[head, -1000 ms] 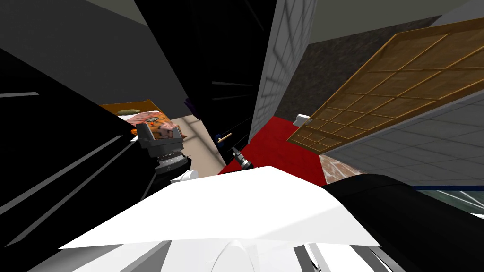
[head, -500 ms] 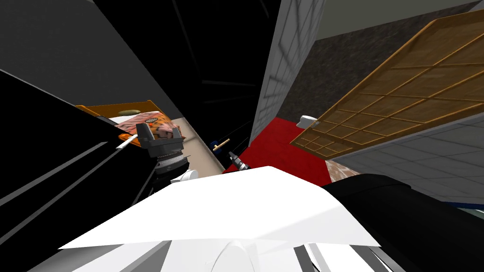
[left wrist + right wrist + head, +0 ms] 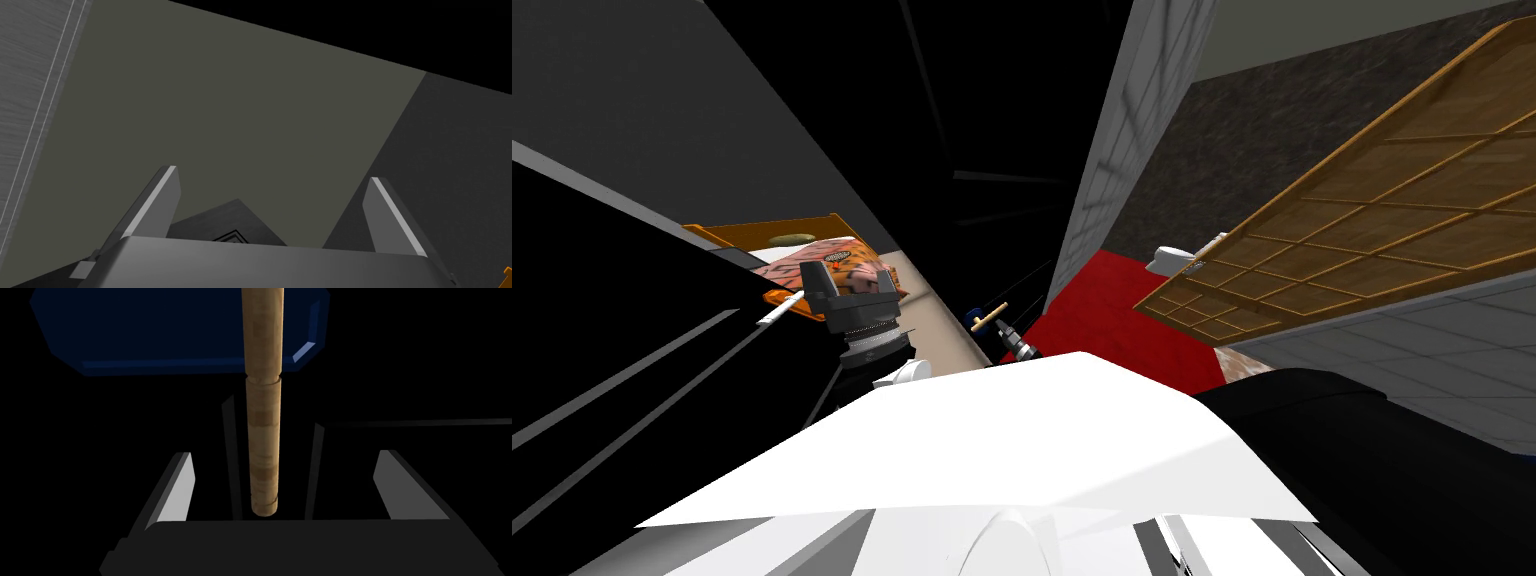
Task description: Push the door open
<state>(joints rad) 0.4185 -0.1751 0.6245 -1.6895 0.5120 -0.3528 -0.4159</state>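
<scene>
The door [image 3: 992,150] is a black slab rising ahead of me, between a dark grey wall and a light tiled wall. Low on it sits a wooden lever handle [image 3: 989,316] on a dark blue plate [image 3: 973,310]. My right gripper [image 3: 1006,332] reaches up to that handle. In the right wrist view the wooden bar [image 3: 263,438] runs lengthwise between the open fingers of the right gripper [image 3: 286,454] without touching either, its end close to the gripper body, and the blue plate [image 3: 150,333] lies beyond. My left gripper [image 3: 849,273] is raised at the left, and its wrist view shows the left gripper [image 3: 272,175] open and empty.
A brown lattice panel [image 3: 1362,230] slants across the right, above a red floor [image 3: 1112,310] with a small white object [image 3: 1172,258] by it. The light tiled wall [image 3: 1122,150] edges the doorway. An orange patterned piece of furniture [image 3: 832,262] lies behind the left gripper. A black bulk [image 3: 1362,450] sits low right.
The whole head view has swung, so the lattice panel and tiled wall sit further right. The handle and the right gripper now show lower, nearer my chest. The left arm holds still.
</scene>
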